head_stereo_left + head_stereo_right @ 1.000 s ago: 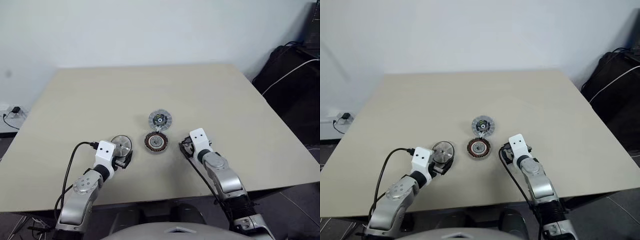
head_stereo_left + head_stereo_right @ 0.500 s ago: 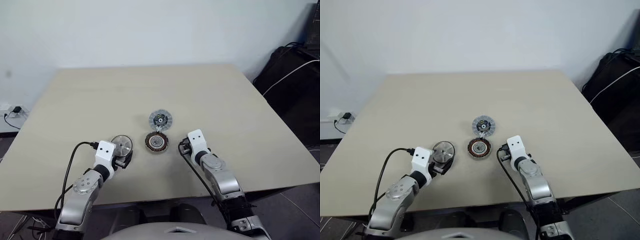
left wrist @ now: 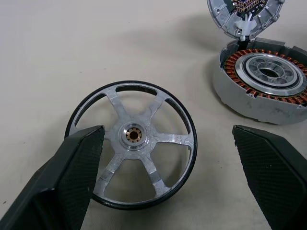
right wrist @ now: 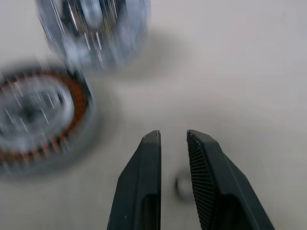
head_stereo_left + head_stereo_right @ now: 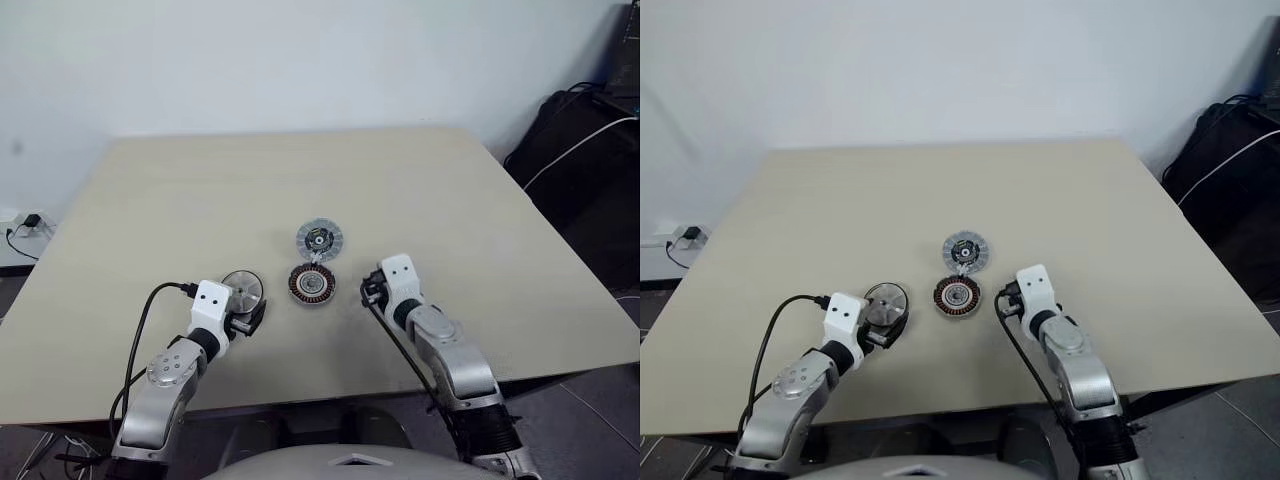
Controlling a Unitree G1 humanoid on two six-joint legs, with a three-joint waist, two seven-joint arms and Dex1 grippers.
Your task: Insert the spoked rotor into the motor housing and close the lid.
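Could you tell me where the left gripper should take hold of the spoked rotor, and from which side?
Probably the dark outer rim, from above and the robot's side. The spoked rotor stands on its rim on the table, hub towards the robot, between the left gripper's open fingers, so closing across the rim's full width suits it. The thin spokes and small hub offer less purchase.

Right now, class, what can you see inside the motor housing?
Inside the motor housing sits a ring of copper-coloured windings around a pale silver centre with a hole in its middle. The spoked rotor is not in it. Whatever lies beneath the windings is covered.
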